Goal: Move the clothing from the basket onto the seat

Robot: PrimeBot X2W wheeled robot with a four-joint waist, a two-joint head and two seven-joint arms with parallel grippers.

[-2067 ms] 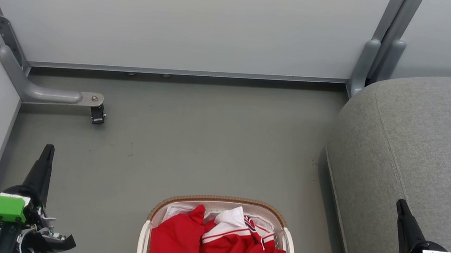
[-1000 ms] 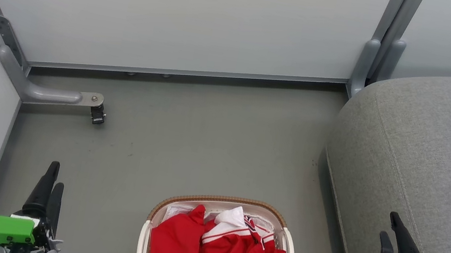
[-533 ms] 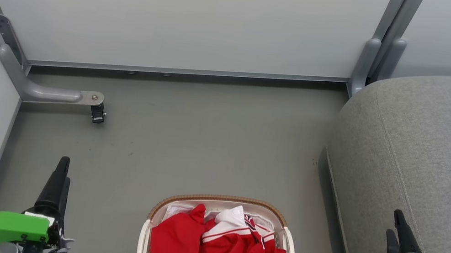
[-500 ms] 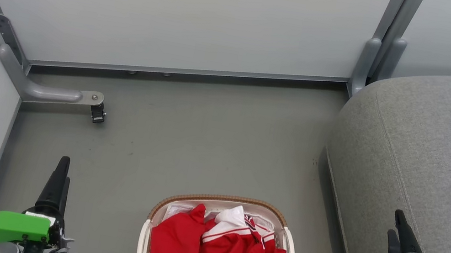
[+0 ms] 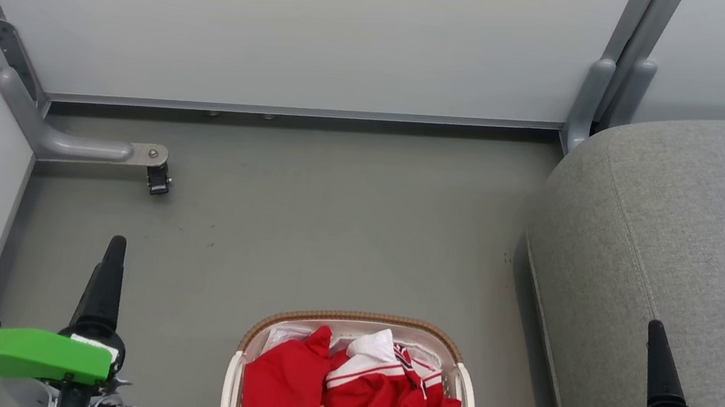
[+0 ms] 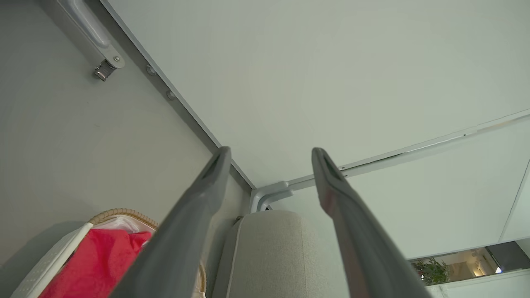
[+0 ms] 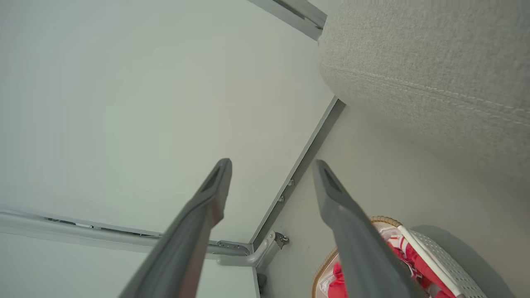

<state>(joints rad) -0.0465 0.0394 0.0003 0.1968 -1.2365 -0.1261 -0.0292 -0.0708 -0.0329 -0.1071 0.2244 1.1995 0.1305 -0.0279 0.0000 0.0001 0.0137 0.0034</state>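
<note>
Reaches further forward with both arms than half a second ago: tips of the left gripper [image 5: 114, 248] and the right gripper [image 5: 655, 336] higher in the head view, each finger pair lined up into one dark spike instead of the earlier two. Leaves basket, clothing and seat in place. Holds nothing on either side. Shows the left gripper [image 6: 271, 151] in its own wrist view with jaws spread wide, pale wall panel [image 6: 331, 74] between and beyond the tips. Shows the right gripper [image 7: 273, 162] in its wrist view just as wide, with wall panel and grey floor [image 7: 372, 174] between the fingers. Finds the basket [image 5: 353, 318] on the floor to the right of the left gripper and to the left of the right gripper, roughly midway between them, nearer the robot than either set of fingertips and touching neither. Finds the clothing [image 5: 290, 400], red with white and black trim, heaped inside the basket and filling most of it, a white-and-red striped fold uppermost. Places the seat [image 5: 717, 221] behind and to the right of the right gripper in the head view, well apart from the left gripper, rounded corner far ahead of the right fingertips; cannot tell the gap between right gripper and cushion. Notes a caster bracket [image 5: 149, 167] at the foot of the wall panel, well ahead of the left gripper.
</note>
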